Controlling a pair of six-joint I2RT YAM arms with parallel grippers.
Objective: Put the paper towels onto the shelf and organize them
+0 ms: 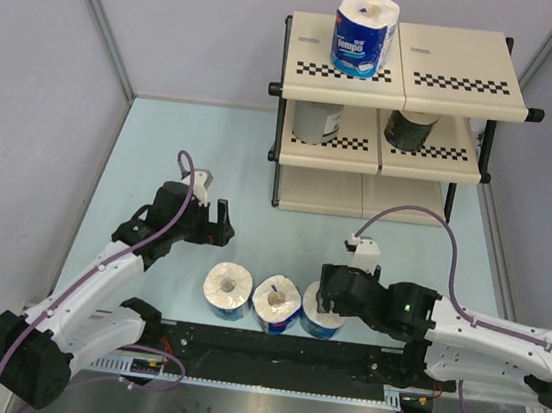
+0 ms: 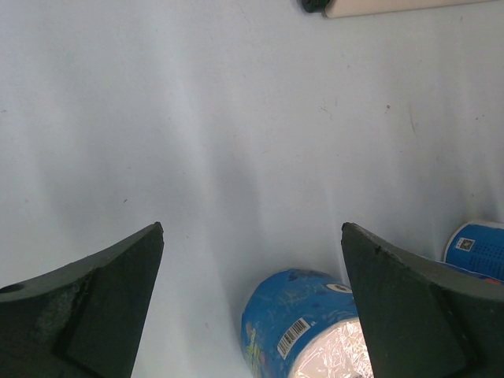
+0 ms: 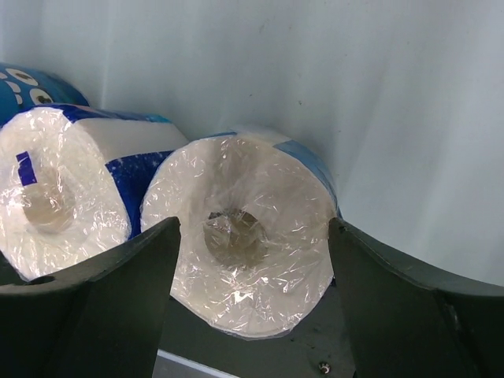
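Right roll (image 3: 248,252): blue wrapper, core up, on the table (image 1: 162,152) at the near edge, just ahead of the arm bases. It is the right end of a row of three. Middle roll (image 1: 276,303) sits hard up against it, with left roll (image 1: 227,289) just beside that one.

Right gripper (image 1: 331,292) is over the right roll with jaws wide, one finger (image 3: 102,307) on each side of it. Can't tell if the pads touch the wrapper. The roll sits in line with the other two.

Shelf (image 1: 472,85) stands at the far side, well apart from the row. The top tier has one Tempo roll (image 1: 364,34), upright on the left panel. The middle tier has a grey roll (image 1: 317,121) on the left and a dark roll (image 1: 411,129) on the right, both tucked under the top panels.

Left gripper (image 2: 252,230): jaws wide, nothing between them. It hangs above bare table on the far side of the left roll, near it and apart from it.
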